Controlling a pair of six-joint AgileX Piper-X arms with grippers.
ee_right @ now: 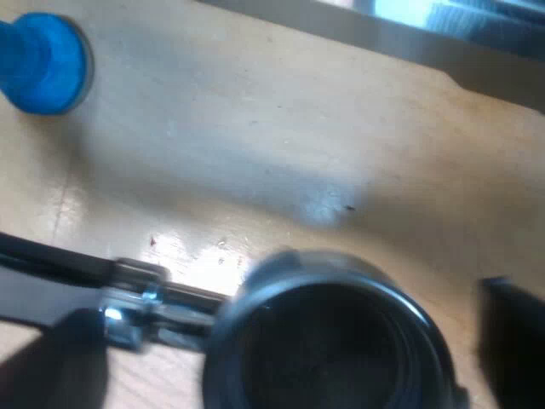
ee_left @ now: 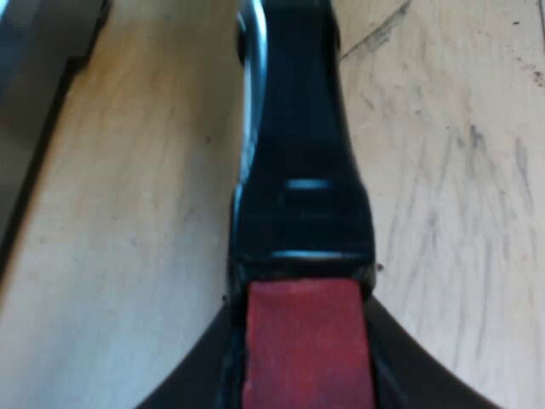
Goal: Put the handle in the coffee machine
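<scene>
Left gripper (ee_left: 306, 388) mostly cut off: only dark shoulders show, one on each flank of the red end (ee_left: 306, 341). Jaws clamped on that end. The handle (ee_left: 298, 170) runs straight away from the wrist over the counter (ee_left: 128, 213). It is glossy black, narrow farther out and flared toward the red. A sliver of bright metal sits beside its far part, and the tip is cut off. Lifted or resting: cannot tell.

Right gripper (ee_right: 289, 349): jaws apart, blurred dark fingers (ee_right: 60, 362) either side of the holder (ee_right: 162, 298). Its basket (ee_right: 324, 341) is round, mouth up, dark inside, near rim cut off. A metal neck leads sideways to the handle.

Counter is pale wood with grey scuffs. Blue tamper (ee_right: 38, 64) well apart, partly cut off. A metal strip (ee_right: 409, 43) lies beyond.
</scene>
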